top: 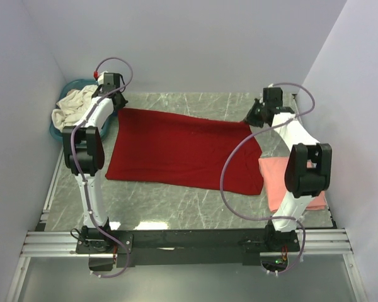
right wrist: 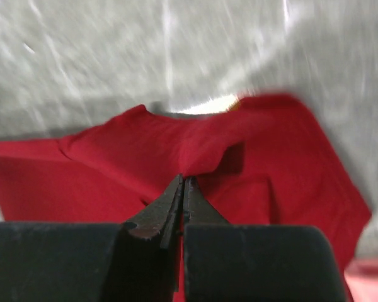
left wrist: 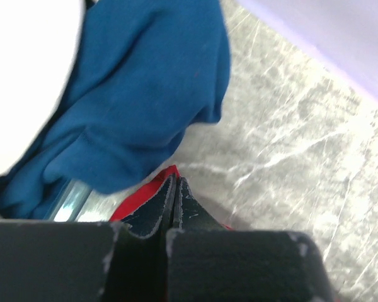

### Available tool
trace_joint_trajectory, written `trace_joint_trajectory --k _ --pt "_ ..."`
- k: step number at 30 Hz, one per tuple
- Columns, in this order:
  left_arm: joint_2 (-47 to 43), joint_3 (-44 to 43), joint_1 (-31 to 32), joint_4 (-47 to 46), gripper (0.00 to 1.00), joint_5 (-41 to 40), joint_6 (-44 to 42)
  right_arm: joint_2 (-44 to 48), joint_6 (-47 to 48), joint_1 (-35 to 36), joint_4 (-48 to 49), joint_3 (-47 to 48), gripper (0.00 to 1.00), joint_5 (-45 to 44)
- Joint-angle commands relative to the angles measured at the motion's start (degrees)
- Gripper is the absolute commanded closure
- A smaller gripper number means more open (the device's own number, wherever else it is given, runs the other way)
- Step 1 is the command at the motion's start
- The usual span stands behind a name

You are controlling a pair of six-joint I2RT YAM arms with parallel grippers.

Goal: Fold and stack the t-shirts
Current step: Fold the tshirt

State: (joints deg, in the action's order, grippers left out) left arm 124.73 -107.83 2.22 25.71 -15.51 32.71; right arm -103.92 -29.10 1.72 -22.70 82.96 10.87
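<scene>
The deep red t-shirt (top: 183, 151) lies spread across the table. My left gripper (top: 120, 107) is at its far left corner, shut on the red cloth (left wrist: 145, 194), with the fingertips (left wrist: 175, 182) pressed together. My right gripper (top: 252, 118) is at the far right corner, shut on a raised pinch of the red shirt (right wrist: 113, 157), where its tips (right wrist: 184, 179) meet. A folded salmon pink t-shirt (top: 274, 179) lies at the right, partly under the right arm. A cream-white shirt (top: 72, 104) and a dark blue shirt (left wrist: 145, 94) sit at the far left.
A teal plastic basket (top: 75, 83) stands in the far left corner and holds the cream-white shirt. White walls close the table on the left, back and right. A metal rail (top: 189, 242) with both arm bases runs along the near edge.
</scene>
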Motion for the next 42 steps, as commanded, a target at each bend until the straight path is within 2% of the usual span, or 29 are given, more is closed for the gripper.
trace_joint_trajectory --k 1,6,18,30,42 --pt "-5.54 2.88 -0.46 -1.11 1.00 -0.49 1.39 6.00 -0.78 1.53 3.97 -7.00 1.00 -2.17" --pt "-8.35 6.93 -0.72 0.13 1.00 -1.45 2.45 12.06 -1.48 3.64 4.94 -14.82 1.00 -3.84" --pt "-16.61 19.41 -0.72 -1.72 1.00 -0.23 5.08 22.35 -1.31 4.70 6.00 -25.90 1.00 -5.95" --pt "-21.80 28.99 -0.72 -2.86 1.00 0.83 8.86 27.45 -1.04 4.70 5.74 -33.21 1.00 -7.80" --pt "-25.67 36.37 -0.81 -3.65 1.00 -0.05 12.90 30.79 -1.22 4.61 7.40 -38.39 1.00 -4.99"
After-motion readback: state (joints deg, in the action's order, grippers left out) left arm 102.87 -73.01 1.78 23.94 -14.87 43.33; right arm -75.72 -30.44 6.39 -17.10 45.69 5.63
